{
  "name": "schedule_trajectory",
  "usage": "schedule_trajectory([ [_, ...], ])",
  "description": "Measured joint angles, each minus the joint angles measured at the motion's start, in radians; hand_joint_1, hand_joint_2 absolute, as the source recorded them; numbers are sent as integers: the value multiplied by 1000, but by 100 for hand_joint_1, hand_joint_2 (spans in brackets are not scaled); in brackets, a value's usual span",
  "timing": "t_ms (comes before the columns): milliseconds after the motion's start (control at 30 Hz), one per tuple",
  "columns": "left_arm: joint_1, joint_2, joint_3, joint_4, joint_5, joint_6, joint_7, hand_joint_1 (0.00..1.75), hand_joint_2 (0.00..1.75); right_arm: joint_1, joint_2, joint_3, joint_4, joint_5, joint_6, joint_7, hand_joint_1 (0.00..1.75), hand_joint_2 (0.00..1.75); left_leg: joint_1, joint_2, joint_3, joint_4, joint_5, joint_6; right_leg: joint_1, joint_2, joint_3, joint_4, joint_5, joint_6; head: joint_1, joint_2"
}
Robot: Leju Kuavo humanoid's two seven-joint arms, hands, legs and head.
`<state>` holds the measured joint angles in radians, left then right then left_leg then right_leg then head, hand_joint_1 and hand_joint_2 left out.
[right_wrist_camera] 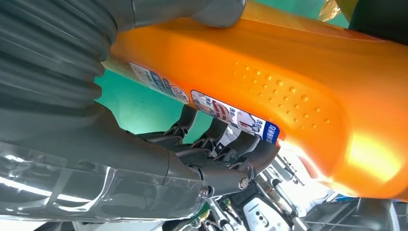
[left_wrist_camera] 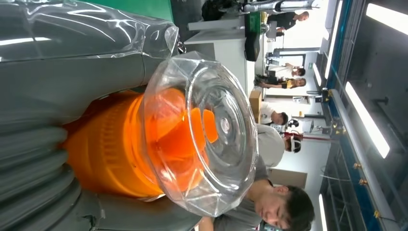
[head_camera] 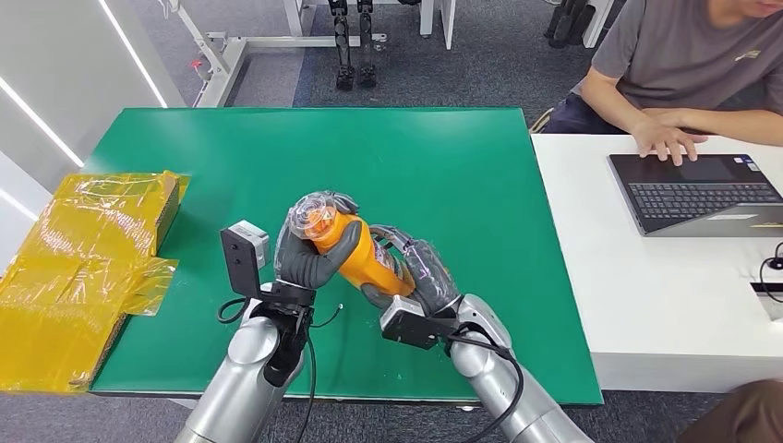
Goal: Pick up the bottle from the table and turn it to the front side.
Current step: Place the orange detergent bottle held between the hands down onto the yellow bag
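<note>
Two robot hands meet on one orange bottle [head_camera: 355, 258] above the near middle of the green surface [head_camera: 443, 166] in the head view. We see the left robot hand [head_camera: 309, 254] wrapped around the bottle's neck, just below its clear cap [head_camera: 314, 214], and the right robot hand [head_camera: 415, 277] cupping the body from the near right. The bottle lies tilted, cap toward the far left, lifted off the surface. A yellow wrapped package [head_camera: 88, 268] sits at the left edge of the surface. On the right stands a white surface [head_camera: 646, 295] with a laptop [head_camera: 706, 194], and a person [head_camera: 683, 65] in a grey shirt rests a hand on it.

From the left wrist view, we look at the clear cap [left_wrist_camera: 211, 130] head-on, with the orange bottle [left_wrist_camera: 106, 149] behind it and the grey fingers [left_wrist_camera: 62, 82] of the left robot hand closed around the neck.

From the right wrist view, we see the orange body [right_wrist_camera: 288, 91] with a raised dot pattern and a printed label strip [right_wrist_camera: 226, 113], the thumb [right_wrist_camera: 211, 12] of the right robot hand pressed on one side and its dark fingers [right_wrist_camera: 231, 149] curled under the other.
</note>
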<state>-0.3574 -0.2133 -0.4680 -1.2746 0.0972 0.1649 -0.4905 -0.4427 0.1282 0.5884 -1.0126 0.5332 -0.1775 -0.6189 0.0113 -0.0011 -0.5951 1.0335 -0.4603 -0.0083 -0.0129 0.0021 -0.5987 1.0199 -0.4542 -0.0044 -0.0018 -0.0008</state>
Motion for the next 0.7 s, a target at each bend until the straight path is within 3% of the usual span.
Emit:
schedule_trajectory([
  [267,-1,0,3,2,0,1,-1,175,175,-9,0,10,15,-15,-6,-9,175,175,0,0,0,0,0,0,0,0,0,0,0,0,0,0],
  [367,-1,-2,4,2,-2,-2,-1,175,175,-8,0,13,15,-17,-17,-7,163,175,0,0,0,0,0,0,0,0,0,0,0,0,0,0],
  [500,0,-5,7,2,-4,-4,-1,175,175,-5,0,14,13,-20,-39,-3,3,175,0,0,0,0,0,0,0,0,0,0,0,0,0,0],
  [700,2,-5,9,2,-9,-4,1,175,175,23,0,10,-42,-73,-103,3,0,175,0,0,0,0,0,0,0,0,0,0,0,0,0,0],
])
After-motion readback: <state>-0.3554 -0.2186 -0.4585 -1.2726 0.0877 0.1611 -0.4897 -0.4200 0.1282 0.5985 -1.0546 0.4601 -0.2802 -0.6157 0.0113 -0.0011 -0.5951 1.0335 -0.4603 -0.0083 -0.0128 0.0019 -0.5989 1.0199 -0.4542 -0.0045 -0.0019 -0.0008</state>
